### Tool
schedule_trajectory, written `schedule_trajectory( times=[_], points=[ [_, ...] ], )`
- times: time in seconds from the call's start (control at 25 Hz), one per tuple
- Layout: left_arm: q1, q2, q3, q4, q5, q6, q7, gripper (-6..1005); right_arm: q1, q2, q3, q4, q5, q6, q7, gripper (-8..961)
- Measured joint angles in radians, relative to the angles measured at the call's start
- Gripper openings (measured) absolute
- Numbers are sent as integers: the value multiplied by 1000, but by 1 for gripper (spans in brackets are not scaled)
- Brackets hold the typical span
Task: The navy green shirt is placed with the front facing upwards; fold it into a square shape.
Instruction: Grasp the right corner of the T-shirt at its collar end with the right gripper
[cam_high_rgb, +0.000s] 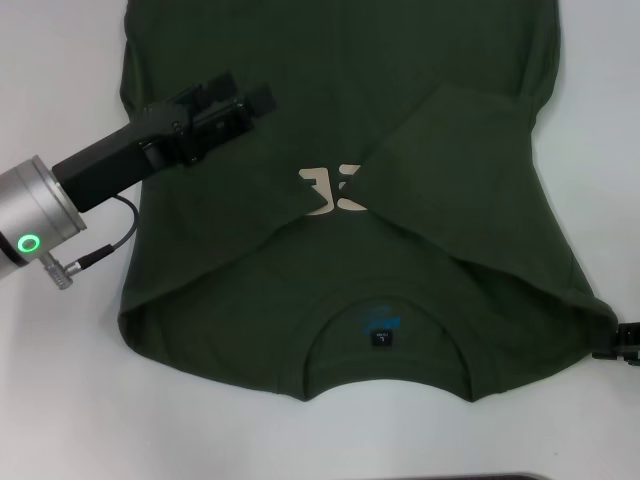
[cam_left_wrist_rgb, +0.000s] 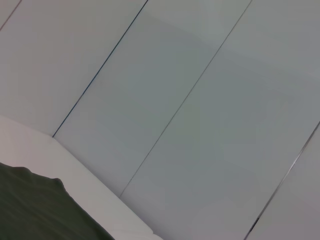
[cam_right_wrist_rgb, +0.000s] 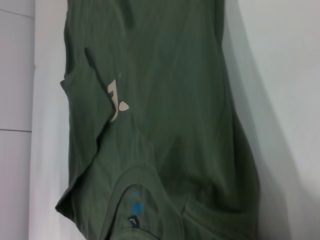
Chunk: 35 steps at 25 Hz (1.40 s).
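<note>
The navy green shirt (cam_high_rgb: 340, 260) lies flat on the white table, collar toward me, with its small dark neck label (cam_high_rgb: 381, 338) showing. Both sleeves are folded in toward the middle, and they cover part of the cream letters (cam_high_rgb: 335, 192). My left gripper (cam_high_rgb: 245, 100) hangs over the shirt's left side, beyond the folded sleeve. Only a tip of my right gripper (cam_high_rgb: 622, 342) shows, beside the shirt's right shoulder corner. In the right wrist view the shirt (cam_right_wrist_rgb: 165, 125) fills the middle of the picture, with the letters (cam_right_wrist_rgb: 116, 100) and the label (cam_right_wrist_rgb: 134, 220) visible. The left wrist view catches a corner of the shirt (cam_left_wrist_rgb: 40, 210).
The white table (cam_high_rgb: 60, 400) surrounds the shirt on the left, right and near sides. A dark strip (cam_high_rgb: 500, 476) runs along the table's near edge. Grey wall panels (cam_left_wrist_rgb: 190, 100) stand beyond the table edge in the left wrist view.
</note>
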<state>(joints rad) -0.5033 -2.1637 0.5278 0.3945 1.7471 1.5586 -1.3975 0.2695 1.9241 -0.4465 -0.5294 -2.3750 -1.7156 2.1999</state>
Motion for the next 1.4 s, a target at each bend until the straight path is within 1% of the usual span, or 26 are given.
schedule_trajectory(
  times=[0.16, 0.28, 0.36, 0.48, 0.56, 0.68, 0.8, 0.88, 1.0, 1.2, 1.4],
  points=[
    [-4, 1, -1, 2, -2, -3, -1, 884, -17, -3, 40, -39, 6, -38, -10, 306],
    [-6, 1, -1, 2, -10, -8, -2, 884, -38, -3, 116, -100, 7, -87, -18, 409],
    [-7, 1, -2, 2, -16, -12, -1, 884, -46, -9, 175, -126, 7, -124, -27, 477],
    [-8, 1, 0, 6, -18, -19, -1, 884, -44, -17, 238, -138, 7, -156, -44, 505],
    [-8, 2, 6, 14, -8, -19, -5, 884, -36, -19, 257, -138, 6, -159, -56, 523],
    [-2, 5, 22, 42, 14, -17, -15, 885, -18, -17, 252, -130, -9, -146, -57, 550],
    [8, 8, 32, 71, 30, -23, -41, 885, -4, -11, 250, -128, -43, -129, -44, 578],
    [12, 9, 31, 80, 33, -24, -48, 885, -2, -9, 249, -118, -52, -114, -30, 580],
    [15, 10, 28, 86, 33, -24, -49, 885, -5, -12, 242, -74, -56, -89, -11, 583],
    [15, 8, 26, 87, 31, -27, -46, 885, -5, -14, 220, -24, -56, -67, 10, 678],
    [15, 6, 26, 87, 27, -34, -44, 885, 1, -2, 188, -12, -56, -48, 36, 678]
  ],
)
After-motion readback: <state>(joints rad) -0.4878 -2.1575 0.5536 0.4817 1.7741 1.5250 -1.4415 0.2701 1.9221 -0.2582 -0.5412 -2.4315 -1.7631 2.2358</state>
